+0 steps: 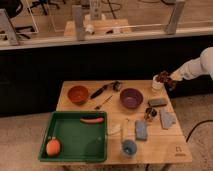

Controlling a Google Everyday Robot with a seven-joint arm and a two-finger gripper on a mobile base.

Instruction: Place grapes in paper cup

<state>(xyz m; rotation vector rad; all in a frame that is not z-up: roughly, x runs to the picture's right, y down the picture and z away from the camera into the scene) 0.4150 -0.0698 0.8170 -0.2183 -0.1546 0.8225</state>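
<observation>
The grapes [162,76], a dark reddish clump, hang at the tip of my gripper [166,80], which is shut on them. The white arm reaches in from the right edge. The bunch is just above the rim of the paper cup [157,86]. This small white cup stands at the back right corner of the wooden table [112,112], and the gripper and grapes partly cover it.
On the table are a purple bowl [131,98], an orange bowl [78,94], a black brush [102,91], a dark flat block [157,102], a blue cup [129,147] and blue cloths [141,129]. The green tray [65,131] holds a sausage [92,120] and an orange fruit [53,147].
</observation>
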